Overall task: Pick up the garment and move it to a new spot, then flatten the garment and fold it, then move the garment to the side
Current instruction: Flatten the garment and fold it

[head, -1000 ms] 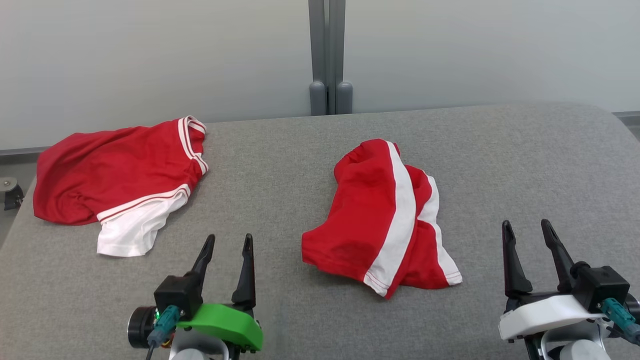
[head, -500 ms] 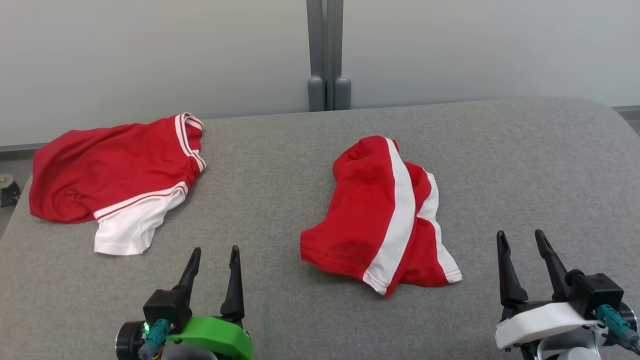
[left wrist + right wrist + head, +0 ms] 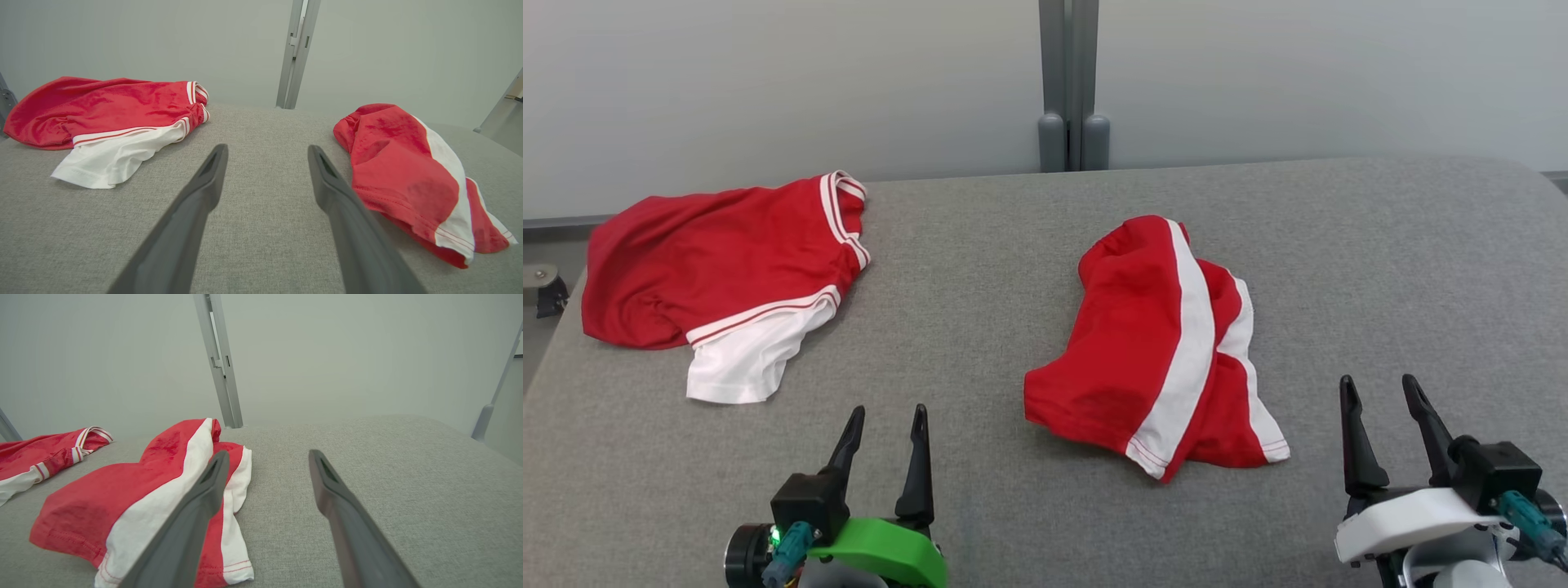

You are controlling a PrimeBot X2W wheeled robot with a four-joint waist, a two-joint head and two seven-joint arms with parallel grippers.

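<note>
A crumpled red garment with white stripes (image 3: 1135, 343) lies bunched at the middle of the grey padded table (image 3: 980, 269). It also shows in the left wrist view (image 3: 400, 163) and the right wrist view (image 3: 102, 490). My left gripper (image 3: 889, 410) is open and empty near the front edge, to the left of that garment, with bare table between its fingers (image 3: 267, 147). My right gripper (image 3: 1378, 380) is open and empty just right of the garment's near corner (image 3: 269, 452). Neither touches the cloth.
A second red garment with white panel and striped trim (image 3: 711, 253) lies at the table's far left, near the left edge. A grey post (image 3: 1072, 82) stands behind the table against a pale wall. Bare grey table spreads to the right and between the garments.
Both open grippers have drawn back a little toward me. The head view has shifted slightly. Both garments lie as before.
</note>
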